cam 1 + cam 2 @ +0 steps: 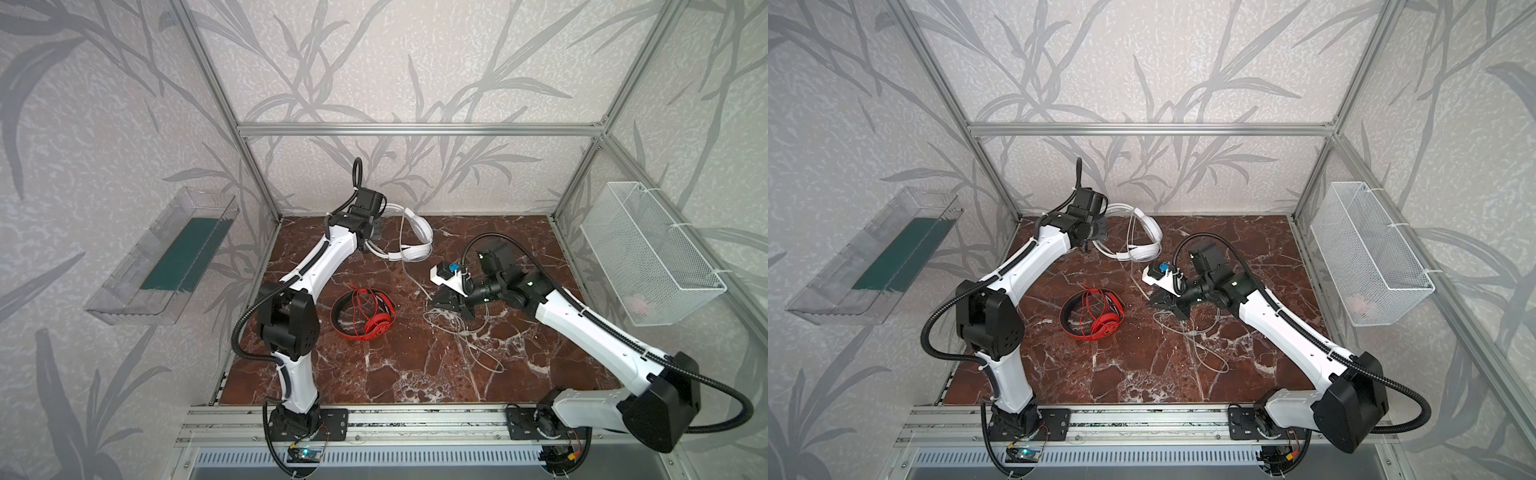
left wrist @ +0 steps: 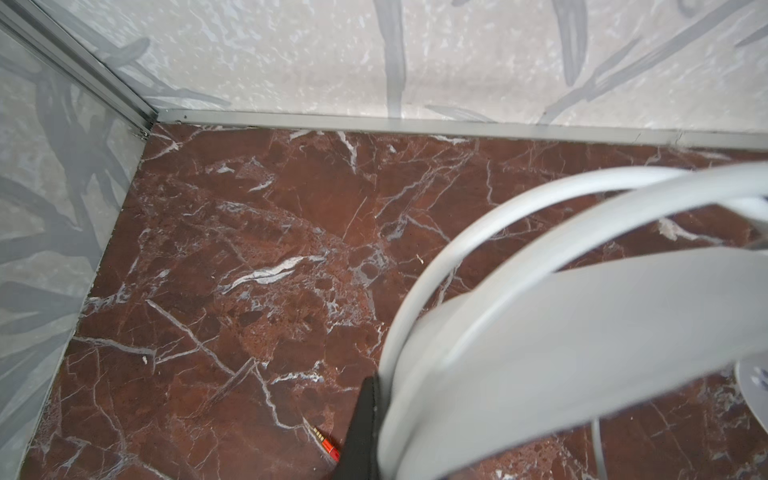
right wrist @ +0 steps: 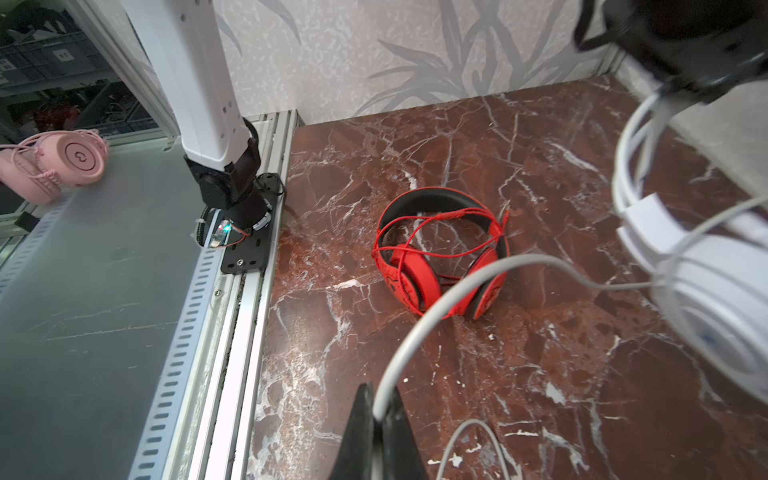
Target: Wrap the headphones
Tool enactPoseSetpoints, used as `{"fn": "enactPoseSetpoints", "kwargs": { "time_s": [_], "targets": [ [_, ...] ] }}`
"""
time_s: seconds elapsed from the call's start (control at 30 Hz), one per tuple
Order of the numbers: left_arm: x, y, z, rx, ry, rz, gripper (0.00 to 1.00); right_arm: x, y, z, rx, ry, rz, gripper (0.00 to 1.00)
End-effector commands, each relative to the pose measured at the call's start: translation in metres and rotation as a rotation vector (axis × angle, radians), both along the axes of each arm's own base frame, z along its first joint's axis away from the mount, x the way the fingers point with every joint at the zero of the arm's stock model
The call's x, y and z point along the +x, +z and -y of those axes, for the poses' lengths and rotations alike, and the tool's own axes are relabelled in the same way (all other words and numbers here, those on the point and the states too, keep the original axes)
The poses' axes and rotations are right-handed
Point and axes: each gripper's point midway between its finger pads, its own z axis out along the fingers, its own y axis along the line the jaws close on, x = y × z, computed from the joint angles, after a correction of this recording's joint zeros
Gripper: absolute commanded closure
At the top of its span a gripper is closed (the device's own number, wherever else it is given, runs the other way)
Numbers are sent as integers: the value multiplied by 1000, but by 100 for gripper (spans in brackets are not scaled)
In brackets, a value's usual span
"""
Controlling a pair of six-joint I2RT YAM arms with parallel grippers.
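- Right gripper (image 3: 376, 415) closed tight, pinching the grey cable (image 3: 415, 332).
- Left gripper (image 2: 380, 419) clamped on the white headphones (image 2: 582, 332) by the band.
- Cable-wrapped red headphones (image 3: 440, 249) lie on the marble table (image 3: 540, 374).

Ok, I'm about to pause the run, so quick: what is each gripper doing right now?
Left gripper: shut on the headband of the white headphones.
Right gripper: shut on the white-grey cable.

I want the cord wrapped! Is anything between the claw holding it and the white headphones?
Nothing visible: only the cable itself runs from the right gripper to the white headphones. The red headphones lie aside.
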Motion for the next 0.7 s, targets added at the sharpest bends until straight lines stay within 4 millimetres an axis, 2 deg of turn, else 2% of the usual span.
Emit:
{"fn": "enactPoseSetpoints", "kwargs": {
  "time_s": [0.0,0.23,0.4,0.67],
  "targets": [
    [-4,5,15,-18,-79,2,100,7,18,2,15,32,57,100],
    [-15,1,27,-3,-178,-31,100,35,35,3,11,42,94,100],
    [-23,0,43,-39,-274,-41,100,53,38,-1,8,42,106,100],
    [-42,-1,60,-76,-410,-63,100,97,39,8,14,-32,106,100]
  ]
}}
